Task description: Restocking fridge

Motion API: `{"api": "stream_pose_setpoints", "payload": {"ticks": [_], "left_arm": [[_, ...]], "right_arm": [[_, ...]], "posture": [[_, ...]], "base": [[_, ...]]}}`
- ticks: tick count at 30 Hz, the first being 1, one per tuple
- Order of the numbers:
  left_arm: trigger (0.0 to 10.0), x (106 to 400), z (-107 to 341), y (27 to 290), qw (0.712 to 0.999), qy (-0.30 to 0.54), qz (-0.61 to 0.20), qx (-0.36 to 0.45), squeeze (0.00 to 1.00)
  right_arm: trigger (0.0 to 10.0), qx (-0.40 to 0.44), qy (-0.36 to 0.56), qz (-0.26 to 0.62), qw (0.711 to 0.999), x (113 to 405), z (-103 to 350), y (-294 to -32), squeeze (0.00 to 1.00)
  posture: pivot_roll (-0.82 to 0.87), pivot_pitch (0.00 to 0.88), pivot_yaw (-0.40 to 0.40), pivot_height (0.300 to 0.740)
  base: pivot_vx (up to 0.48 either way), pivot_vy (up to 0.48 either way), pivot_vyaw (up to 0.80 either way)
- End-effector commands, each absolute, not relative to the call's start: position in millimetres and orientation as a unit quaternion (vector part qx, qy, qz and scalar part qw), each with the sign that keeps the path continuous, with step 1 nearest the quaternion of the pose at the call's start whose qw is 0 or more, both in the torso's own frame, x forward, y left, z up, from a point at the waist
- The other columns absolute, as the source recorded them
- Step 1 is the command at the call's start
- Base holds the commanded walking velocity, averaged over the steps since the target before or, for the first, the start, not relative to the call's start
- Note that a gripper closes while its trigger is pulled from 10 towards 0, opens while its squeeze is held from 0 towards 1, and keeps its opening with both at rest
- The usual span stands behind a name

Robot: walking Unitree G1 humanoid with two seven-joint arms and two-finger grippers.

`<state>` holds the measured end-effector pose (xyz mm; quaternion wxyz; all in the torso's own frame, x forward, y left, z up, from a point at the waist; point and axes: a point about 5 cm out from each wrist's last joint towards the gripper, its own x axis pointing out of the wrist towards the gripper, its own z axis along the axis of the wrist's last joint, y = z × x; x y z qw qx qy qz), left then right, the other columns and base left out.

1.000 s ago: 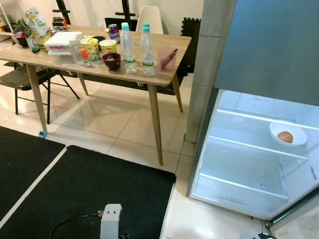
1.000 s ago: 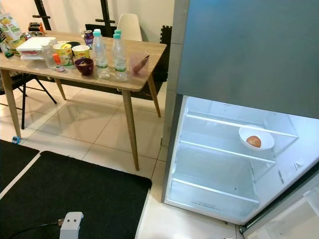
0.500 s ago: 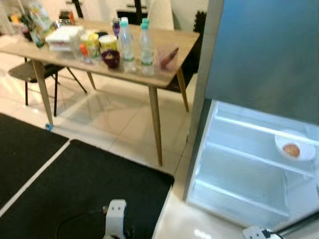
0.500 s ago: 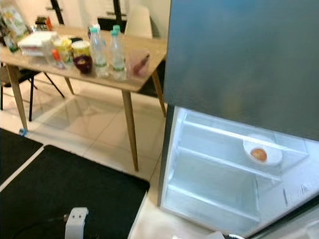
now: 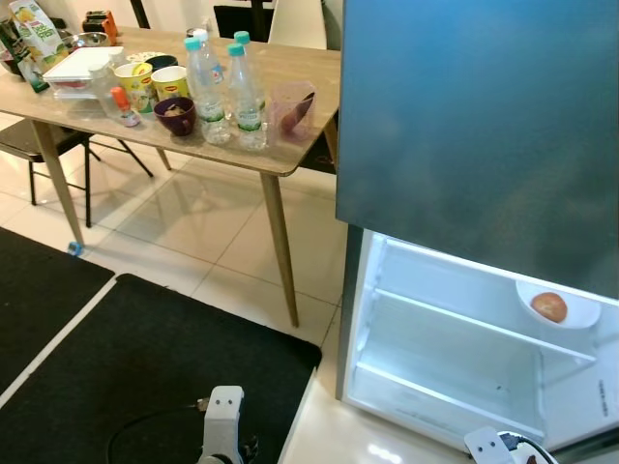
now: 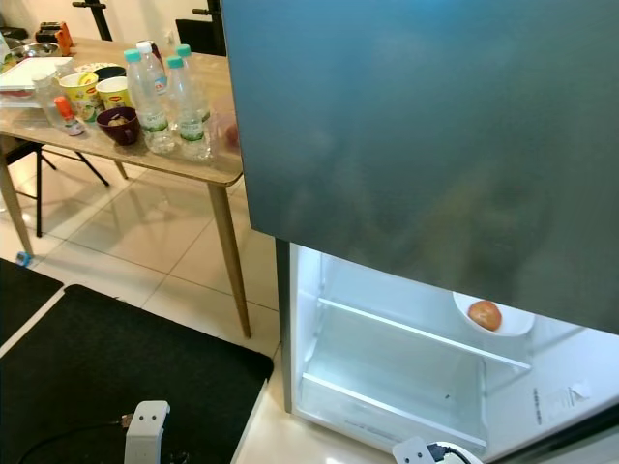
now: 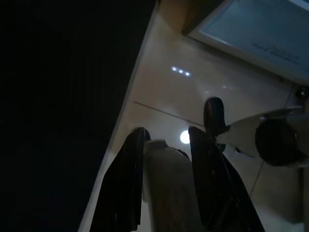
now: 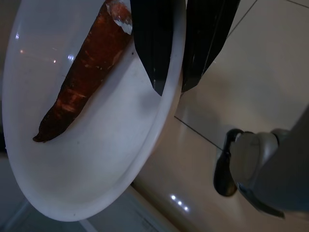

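My right gripper [image 8: 171, 89] is shut on the rim of a white plate [image 8: 96, 159], and a long reddish-brown sweet potato lies on that plate. My left gripper [image 7: 167, 133] is open and empty above a pale rounded object [image 7: 166, 183], too dark to identify. Both arms hang low over the floor in front of the fridge [image 5: 484, 126]. The fridge's lower compartment [image 5: 455, 348] stands open and lit. A white bowl [image 5: 571, 314] holding a round orange fruit [image 5: 548, 306] sits on its upper shelf at the right.
A wooden table [image 5: 290, 155] stands left of the fridge. On it are four water bottles [image 5: 208, 87], a purple bowl [image 5: 175, 114], cups [image 5: 170, 82] and packets. A black mat [image 5: 145, 367] covers the floor at the lower left. Pale tiles lie between the table and the fridge.
The whole view has swung toward the fridge, which now looms nearer. Nothing on the table or the shelf has moved.
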<state>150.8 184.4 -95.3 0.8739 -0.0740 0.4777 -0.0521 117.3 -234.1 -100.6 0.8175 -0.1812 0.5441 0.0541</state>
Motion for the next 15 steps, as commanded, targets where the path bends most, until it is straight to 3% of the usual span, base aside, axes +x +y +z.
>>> {"api": "stream_pose_setpoints", "payload": {"ticks": [1, 11, 15], "left_arm": [[10.0, 146.7, -96.8, 186.2, 0.87, 0.485, -0.052, -0.067, 0.0], [10.0, 147.7, -96.7, 185.4, 0.871, 0.485, -0.049, -0.063, 0.0], [10.0, 147.4, -96.9, 185.3, 0.87, 0.487, -0.05, -0.06, 0.0]], "right_arm": [[10.0, -0.18, 0.548, 0.053, 0.815, 114.4, -101.8, -233.0, 0.0], [10.0, -0.179, 0.542, 0.05, 0.819, 117.8, -100.7, -233.1, 0.0], [10.0, -0.179, 0.542, 0.052, 0.82, 119.7, -100.2, -232.8, 0.0]], "posture": [[-0.04, 0.031, -0.026, 0.74], [-0.04, 0.03, -0.027, 0.74], [-0.04, 0.028, -0.028, 0.74]], "base": [[0.0, 0.0, 0.0], [0.0, 0.0, 0.0], [0.0, 0.0, -0.8]]}}
